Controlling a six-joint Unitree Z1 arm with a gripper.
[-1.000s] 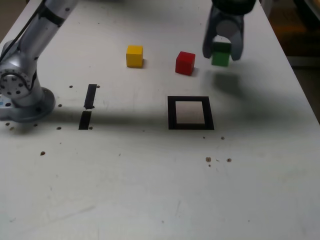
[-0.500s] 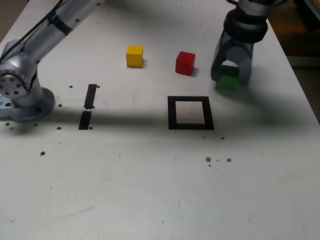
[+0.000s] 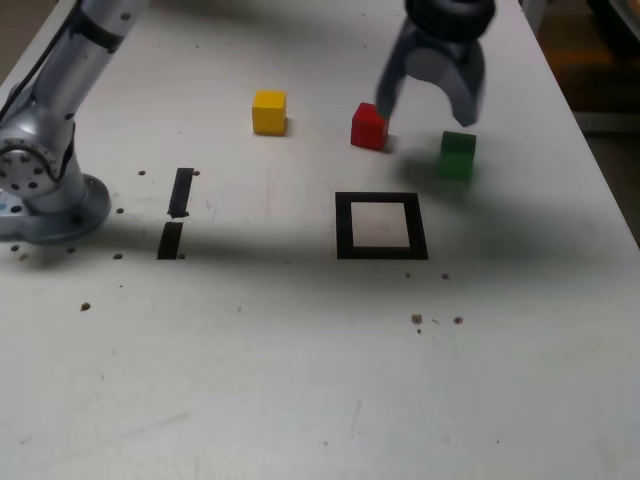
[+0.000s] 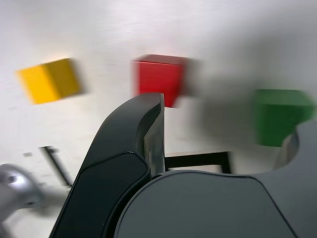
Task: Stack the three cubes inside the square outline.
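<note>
Overall, three cubes are seen, none stacked: one yellow cube [image 3: 269, 113] in the upper middle of the exterior view, left of centre; one red cube [image 3: 369, 128] right of centre; and one green cube [image 3: 458, 157] farther right. One square outline [image 3: 381, 252] of black tape is laid below the red cube, and all three cubes are placed outside it. Two black tape strips [image 3: 181, 192] are stuck at centre left. The jaws [image 3: 428, 112] are spread wide above the worktop [image 3: 290, 360], with nothing gripped. The white worktop is marked by small dark spots and faint scratches. At upper right, a dim, brownish part of the room [image 3: 595, 70] is shown.
</note>
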